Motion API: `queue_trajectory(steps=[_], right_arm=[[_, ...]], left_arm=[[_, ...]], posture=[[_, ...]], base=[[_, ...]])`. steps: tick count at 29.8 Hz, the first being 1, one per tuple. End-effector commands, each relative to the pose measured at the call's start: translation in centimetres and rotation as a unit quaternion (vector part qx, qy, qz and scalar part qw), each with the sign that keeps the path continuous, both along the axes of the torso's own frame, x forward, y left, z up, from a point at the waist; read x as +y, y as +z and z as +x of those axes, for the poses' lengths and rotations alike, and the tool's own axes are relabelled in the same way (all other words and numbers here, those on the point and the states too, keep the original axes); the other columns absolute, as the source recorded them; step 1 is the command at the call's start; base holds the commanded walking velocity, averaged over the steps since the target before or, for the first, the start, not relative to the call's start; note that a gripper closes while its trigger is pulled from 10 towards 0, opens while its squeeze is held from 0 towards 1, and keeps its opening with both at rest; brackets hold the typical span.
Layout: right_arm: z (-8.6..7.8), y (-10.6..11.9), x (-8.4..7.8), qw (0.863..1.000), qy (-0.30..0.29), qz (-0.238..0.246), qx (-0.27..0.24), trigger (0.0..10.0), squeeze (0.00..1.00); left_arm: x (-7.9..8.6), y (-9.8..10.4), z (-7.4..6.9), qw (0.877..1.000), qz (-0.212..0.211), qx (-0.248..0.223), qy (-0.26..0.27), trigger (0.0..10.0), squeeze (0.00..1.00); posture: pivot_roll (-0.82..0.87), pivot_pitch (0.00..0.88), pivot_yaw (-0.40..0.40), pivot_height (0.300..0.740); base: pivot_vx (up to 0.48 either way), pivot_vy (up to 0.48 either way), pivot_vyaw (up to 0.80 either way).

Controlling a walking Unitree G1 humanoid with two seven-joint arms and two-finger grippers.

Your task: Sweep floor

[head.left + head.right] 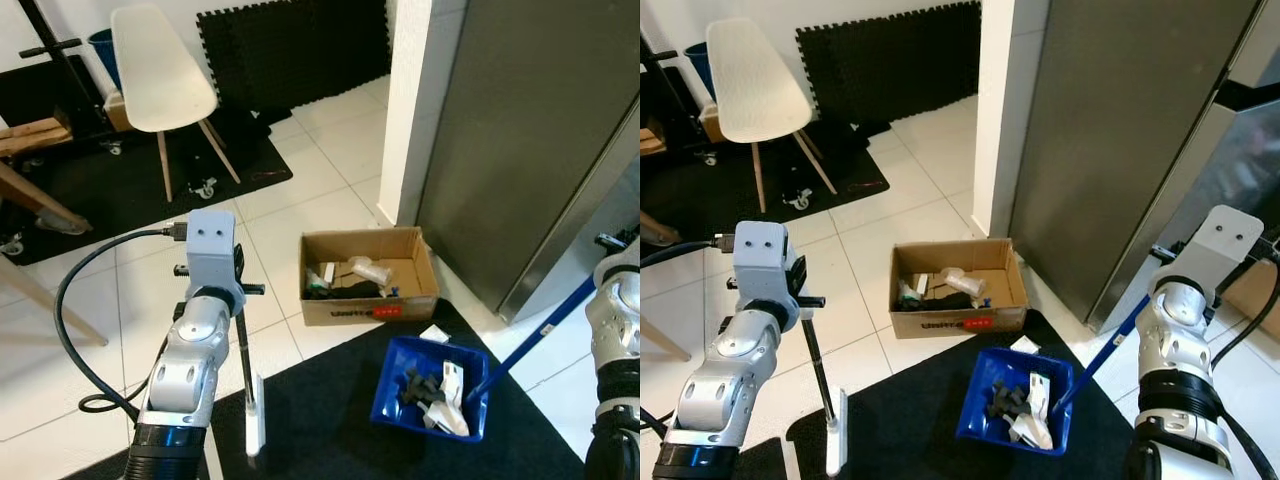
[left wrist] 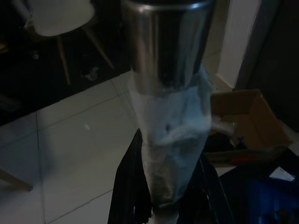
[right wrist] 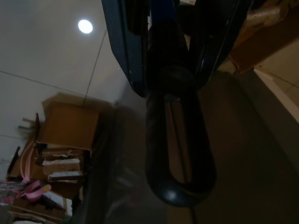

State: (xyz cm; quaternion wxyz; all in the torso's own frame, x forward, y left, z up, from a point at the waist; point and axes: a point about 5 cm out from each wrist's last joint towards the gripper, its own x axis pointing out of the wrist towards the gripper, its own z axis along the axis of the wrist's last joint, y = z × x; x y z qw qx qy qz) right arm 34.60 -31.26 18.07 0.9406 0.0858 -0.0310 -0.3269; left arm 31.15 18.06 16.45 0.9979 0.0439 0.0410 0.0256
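The blue dustpan [image 1: 1015,400] sits on the black mat [image 1: 930,420], loaded with dark scraps and crumpled white paper [image 1: 1035,425]. Its long blue handle [image 1: 1105,355] slants up toward the robot's right, and the right claw [image 3: 170,56] is clenched around the handle's dark looped end (seen up close in the right wrist view). On the other side, the left claw [image 2: 163,196] grips a thin broom pole [image 1: 243,370], its metal shaft wrapped in pale film where the 2 black fingers [image 2: 128,186] close on it; the pole stands nearly upright and its white lower end [image 1: 254,415] reaches the mat. Just beyond the dustpan, on the white tiled floor [image 1: 300,200], lies an open cardboard box [image 1: 368,277] holding mixed rubbish. A white chair [image 1: 160,70] stands farther back near black foam mats [image 1: 290,45], and a grey cabinet [image 1: 530,130] rises to the right.
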Motion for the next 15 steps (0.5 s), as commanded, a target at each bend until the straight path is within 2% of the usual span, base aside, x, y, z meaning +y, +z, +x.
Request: queue_trajectory(steps=[1, 15], right_arm=[[-0.07, 0.65, -0.33, 1.000, -0.008, -0.002, -0.020, 10.0, 0.00], [-0.03, 0.66, -0.29, 1.000, -0.007, -0.003, -0.022, 10.0, 0.00]], left_arm=[[0.11, 0.67, 0.02, 1.000, 0.012, -0.018, 0.001, 10.0, 0.00], [0.11, 0.71, 0.06, 1.000, 0.013, -0.020, 0.000, 10.0, 0.00]], posture=[[0.04, 0.092, 0.040, 0.740], [0.04, 0.091, 0.041, 0.740]], base=[[0.480, 0.000, 0.00], [0.480, 0.000, 0.00]])
